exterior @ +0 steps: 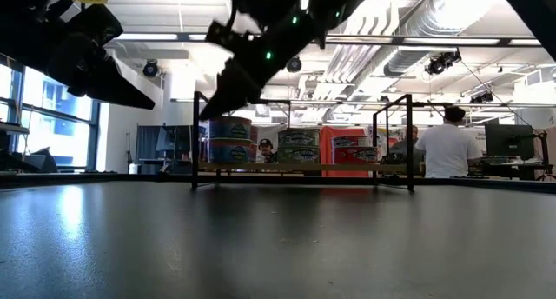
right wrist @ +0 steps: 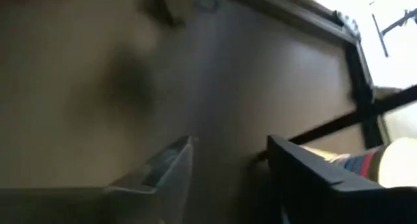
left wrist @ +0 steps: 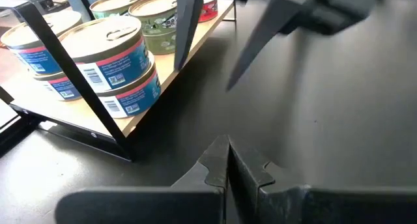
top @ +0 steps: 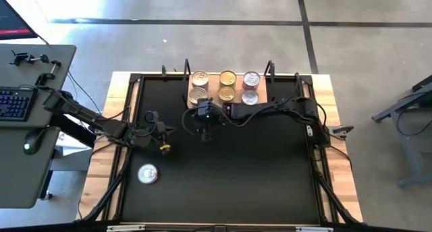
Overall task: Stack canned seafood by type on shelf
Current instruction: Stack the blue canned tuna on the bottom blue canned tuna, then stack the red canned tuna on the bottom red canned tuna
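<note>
Canned seafood on shelf, black mat

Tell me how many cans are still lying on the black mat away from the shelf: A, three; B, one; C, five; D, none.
B: in the high view a single silver-lidded can lies on the mat near the left arm, while all the other cans sit on the shelf.

Tins — barcodes, no legible text
</note>
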Robot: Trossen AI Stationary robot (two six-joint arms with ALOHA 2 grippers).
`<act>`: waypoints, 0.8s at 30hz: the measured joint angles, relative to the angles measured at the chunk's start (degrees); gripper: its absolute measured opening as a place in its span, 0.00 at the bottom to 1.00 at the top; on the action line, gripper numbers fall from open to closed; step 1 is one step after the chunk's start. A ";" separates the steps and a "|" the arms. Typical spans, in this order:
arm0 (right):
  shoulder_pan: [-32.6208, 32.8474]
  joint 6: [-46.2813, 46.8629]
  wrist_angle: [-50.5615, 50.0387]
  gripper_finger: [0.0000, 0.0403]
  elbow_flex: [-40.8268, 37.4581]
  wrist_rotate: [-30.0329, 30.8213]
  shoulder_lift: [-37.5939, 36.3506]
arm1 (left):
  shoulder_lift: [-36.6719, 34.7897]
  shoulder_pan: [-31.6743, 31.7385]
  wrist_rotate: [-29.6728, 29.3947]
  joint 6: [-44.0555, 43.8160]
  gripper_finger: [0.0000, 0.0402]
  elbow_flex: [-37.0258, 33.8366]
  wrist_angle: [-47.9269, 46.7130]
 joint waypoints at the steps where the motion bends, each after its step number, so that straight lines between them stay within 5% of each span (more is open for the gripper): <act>1: -0.41 0.79 0.13 0.45 0.00 0.00 0.61 | 0.00 0.00 -0.01 0.01 0.00 0.00 0.00; 14: -4.65 6.08 1.74 0.09 -0.02 4.92 5.12 | 0.00 0.00 0.00 0.01 0.00 0.00 -0.03; 24: -4.59 6.22 2.29 0.00 -0.02 11.28 5.12 | 0.00 0.00 0.00 -0.02 0.00 0.00 -0.07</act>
